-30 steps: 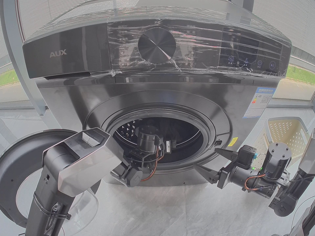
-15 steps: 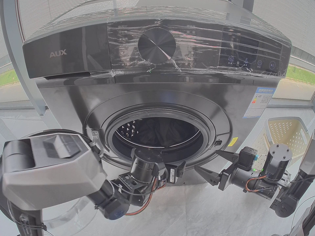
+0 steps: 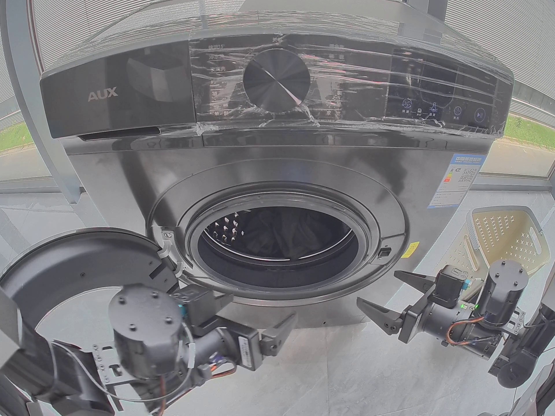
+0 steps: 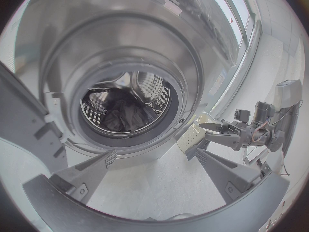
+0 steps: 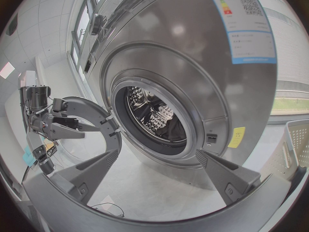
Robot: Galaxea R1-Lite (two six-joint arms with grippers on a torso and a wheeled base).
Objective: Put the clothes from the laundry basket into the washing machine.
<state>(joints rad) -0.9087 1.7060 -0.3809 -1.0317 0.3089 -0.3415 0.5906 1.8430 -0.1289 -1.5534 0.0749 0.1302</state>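
Note:
The grey washing machine [image 3: 277, 145] stands in front of me with its round door [image 3: 75, 261] swung open to the left. Dark clothes [image 3: 283, 235] lie inside the drum [image 4: 125, 115], also seen as dark cloth [image 5: 170, 126] in the right wrist view. My left gripper [image 3: 257, 313] hangs open below the drum opening, left of centre, holding nothing [image 4: 154, 153]. My right gripper [image 3: 384, 293] is open too, low at the machine's right front [image 5: 156, 155]. The cream laundry basket [image 3: 509, 238] stands on the floor to the right of the machine.
The open door [image 5: 87, 113] takes up the floor space at the left. Pale tiled floor [image 3: 347, 371] lies free between the two grippers in front of the machine. Windows and a grey frame run behind the machine.
My left arm has pulled out of the drum and risen to the left, its gripper now outside and empty. The right gripper has shifted slightly down and right.

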